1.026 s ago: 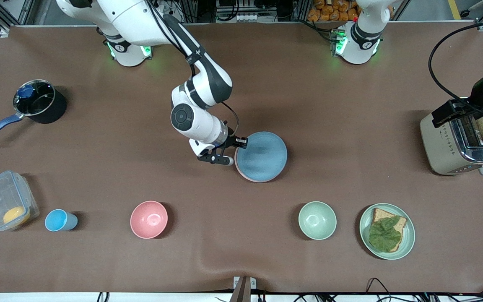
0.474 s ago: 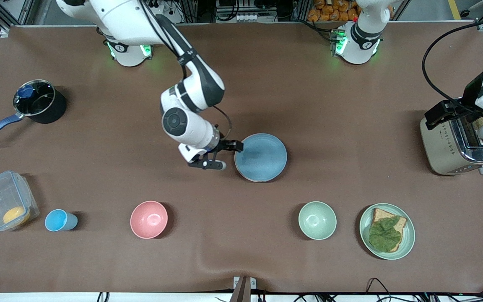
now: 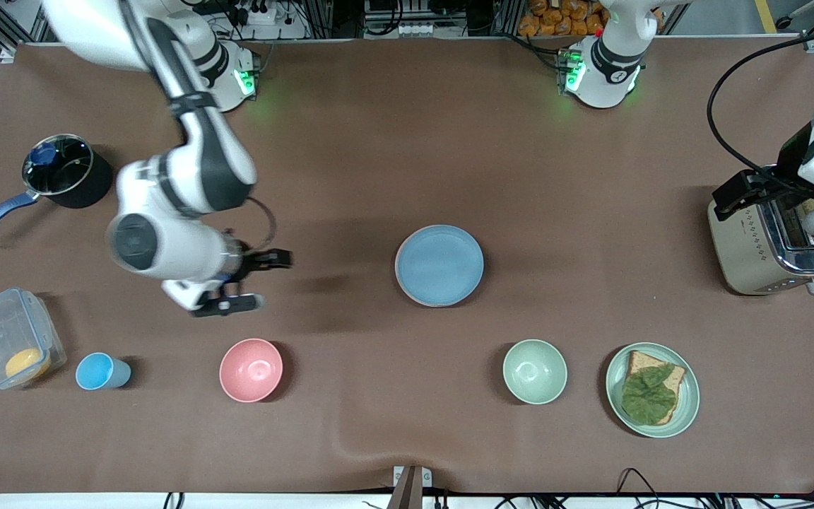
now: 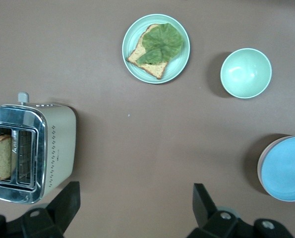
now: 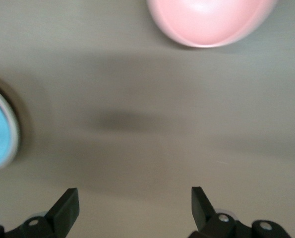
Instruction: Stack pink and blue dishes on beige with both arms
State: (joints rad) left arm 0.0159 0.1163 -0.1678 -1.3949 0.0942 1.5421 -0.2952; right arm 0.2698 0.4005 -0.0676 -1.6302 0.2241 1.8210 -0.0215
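Blue plate (image 3: 439, 264) is lying well apart from the released right gripper (image 3: 257, 281); the left gripper (image 4: 132, 210) is hovering spread by the toaster (image 3: 767, 244).

I take the plate stack (image 3: 439, 265) at the table's middle as my mark. Nearer the front camera than it, toward my left arm's end, sits a bowl (image 3: 535, 371), with the bread plate (image 3: 653, 389) just beside that bowl. The toaster (image 3: 774, 237) stands well apart from the stack at my left arm's end. Toward my right arm's end, another bowl (image 3: 251, 370) and a cup (image 3: 102, 371) lie nearer the camera than the stack; a pot (image 3: 66, 172) lies farther.
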